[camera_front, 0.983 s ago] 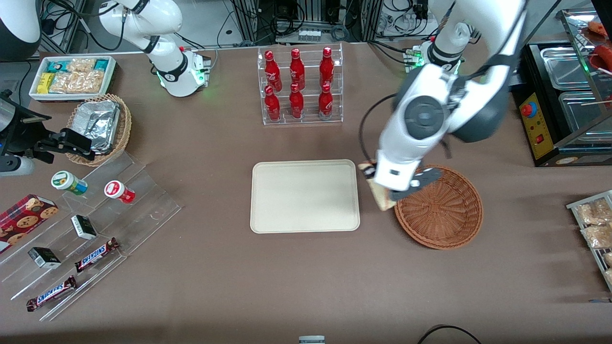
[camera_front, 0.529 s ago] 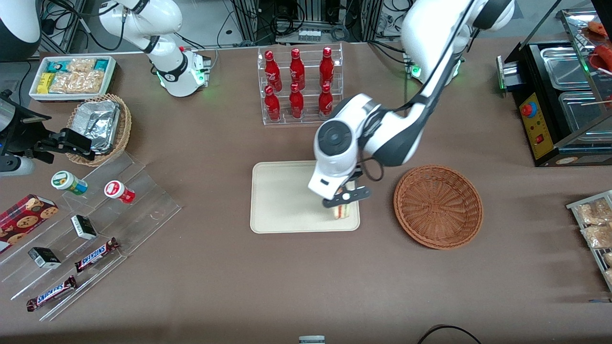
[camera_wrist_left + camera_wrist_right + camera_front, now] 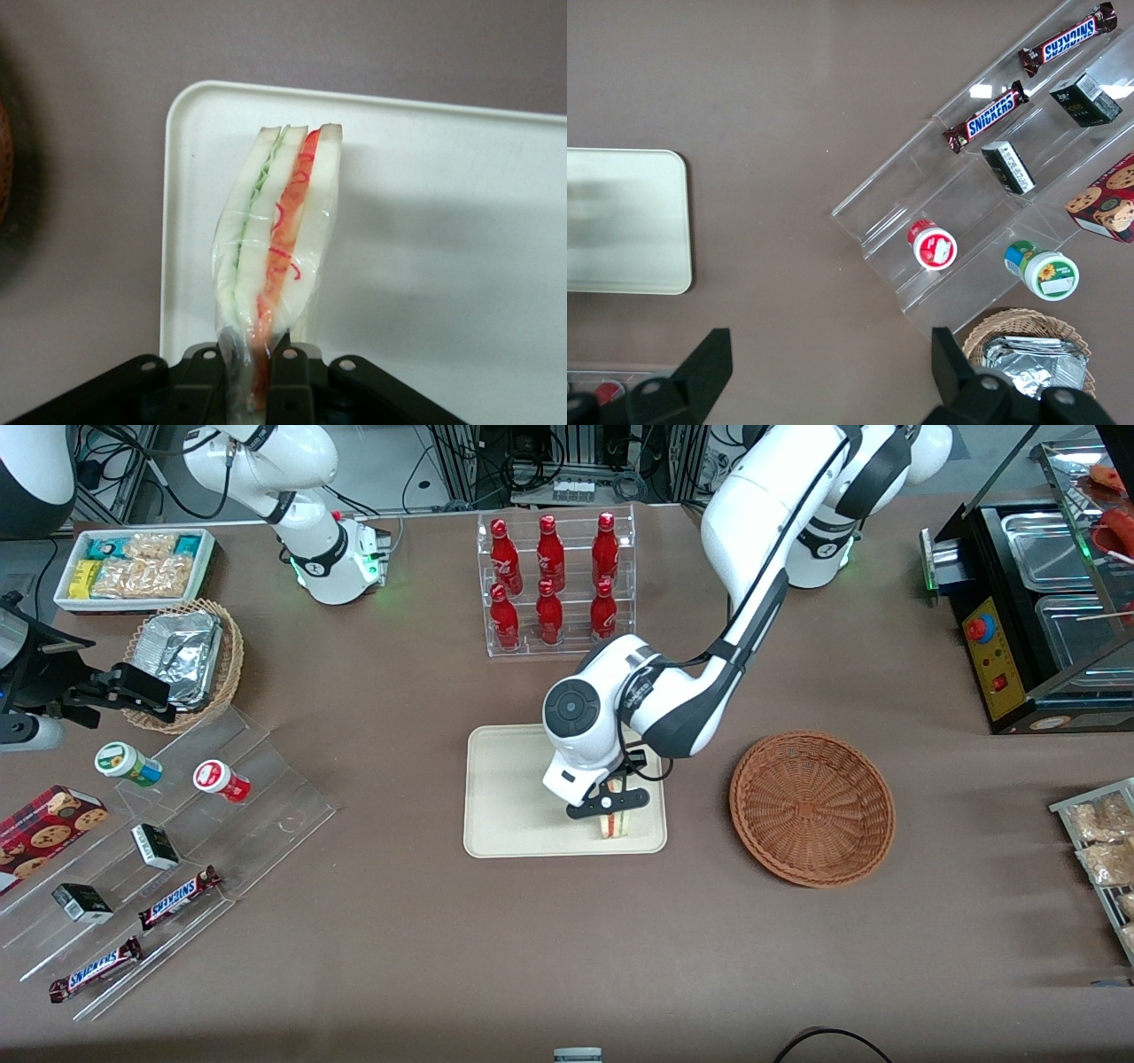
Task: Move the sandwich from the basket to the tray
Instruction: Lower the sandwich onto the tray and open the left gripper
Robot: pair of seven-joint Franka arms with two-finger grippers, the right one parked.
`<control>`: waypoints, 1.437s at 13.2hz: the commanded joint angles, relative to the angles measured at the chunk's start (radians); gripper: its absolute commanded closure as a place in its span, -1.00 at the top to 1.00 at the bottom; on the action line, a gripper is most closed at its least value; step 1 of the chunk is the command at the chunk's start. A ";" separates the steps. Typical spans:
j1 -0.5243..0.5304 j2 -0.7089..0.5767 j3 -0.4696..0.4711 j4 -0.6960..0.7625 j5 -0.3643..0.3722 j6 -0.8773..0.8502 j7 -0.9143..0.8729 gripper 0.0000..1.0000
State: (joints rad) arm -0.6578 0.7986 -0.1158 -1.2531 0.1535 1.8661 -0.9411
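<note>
1. Jaws are pinched tight on the sandwich [image 3: 276, 239], squeezing its wrapped end so it cannot slip.
2. From the front, the gripper [image 3: 609, 804] hangs low over the tray [image 3: 514, 797], at about 4 o'clock from the tray's middle.
3. That spot makes sense, I think: it is the tray end closest to the basket [image 3: 811, 808], so the trip is short.
4. One tip of the sandwich sticks out under the gripper, close to the tray's near rim. I cannot tell if it touches the tray yet.
5. Seen by the wrist camera, the sandwich shows white bread with green and red stripes under clear wrap. It points away from the fingers [image 3: 292, 376].
6. No sandwich is left in the basket, which sits at 3 o'clock from the tray.
7. Letting go looks like the only job left.
8. Words I can read: "SNICKERS" on the two candy bars [image 3: 180, 896] on the clear stepped stand [image 3: 266, 815], toward the parked arm's end of the table.
9. Six red bottles [image 3: 551, 580] stand in a clear rack at 12 o'clock from the tray. Their labels are too small to read.
</note>
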 commanded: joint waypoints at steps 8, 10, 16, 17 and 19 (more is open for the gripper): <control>-0.055 0.073 0.019 0.060 0.043 0.007 -0.041 -1.00; -0.062 0.077 0.021 0.060 0.043 0.007 -0.045 -0.88; -0.056 0.056 0.025 0.064 0.041 -0.002 -0.047 0.98; -0.051 0.029 0.025 0.064 0.041 -0.008 -0.047 0.98; -0.022 -0.046 0.027 0.064 0.038 -0.098 -0.047 0.98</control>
State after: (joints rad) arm -0.6965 0.8353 -0.0960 -1.1858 0.1778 1.8552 -0.9723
